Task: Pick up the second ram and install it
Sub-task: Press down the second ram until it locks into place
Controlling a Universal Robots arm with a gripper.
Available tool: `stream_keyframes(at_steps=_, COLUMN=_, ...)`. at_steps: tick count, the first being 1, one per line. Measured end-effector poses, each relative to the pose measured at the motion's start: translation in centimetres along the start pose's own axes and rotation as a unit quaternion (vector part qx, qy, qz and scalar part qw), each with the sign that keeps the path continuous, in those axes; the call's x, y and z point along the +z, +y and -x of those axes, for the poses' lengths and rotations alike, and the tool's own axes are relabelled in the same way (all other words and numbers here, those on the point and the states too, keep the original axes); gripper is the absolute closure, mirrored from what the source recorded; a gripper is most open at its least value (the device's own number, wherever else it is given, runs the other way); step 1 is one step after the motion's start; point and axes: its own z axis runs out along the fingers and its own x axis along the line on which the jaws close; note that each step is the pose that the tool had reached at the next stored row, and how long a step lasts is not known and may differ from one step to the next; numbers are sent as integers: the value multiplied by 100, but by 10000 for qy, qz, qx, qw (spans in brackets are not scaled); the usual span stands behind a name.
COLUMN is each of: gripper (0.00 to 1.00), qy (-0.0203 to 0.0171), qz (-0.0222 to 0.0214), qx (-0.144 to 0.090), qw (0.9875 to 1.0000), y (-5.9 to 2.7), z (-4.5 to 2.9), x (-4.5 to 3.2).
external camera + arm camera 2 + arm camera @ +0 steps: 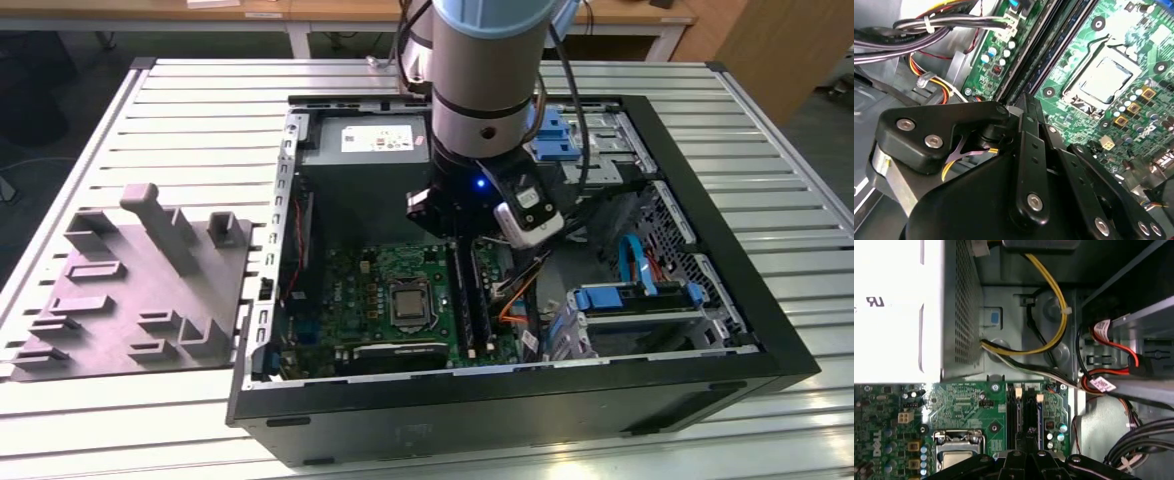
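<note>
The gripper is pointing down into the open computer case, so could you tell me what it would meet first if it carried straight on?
Most likely the black memory slots on the green motherboard, which lie directly beyond the gripper in both wrist views. Depth is unclear, so how far off they are cannot be judged.

Exterior view: looks down from above and in front at the open computer case on the slatted worktop, from well back.
First wrist view: close, facing down into the case, over the motherboard and power supply.
Second wrist view: very close, tilted, looking past the hand's black linkage.
Shared: all three show the motherboard, CPU socket and memory slots.
</note>
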Motion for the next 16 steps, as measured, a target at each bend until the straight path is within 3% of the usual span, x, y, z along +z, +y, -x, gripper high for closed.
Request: stream_keyframes(at_steps=16, gripper=90, qy=0, qz=-16, qx=-1, qw=10000, y=118, z=-26, x=137)
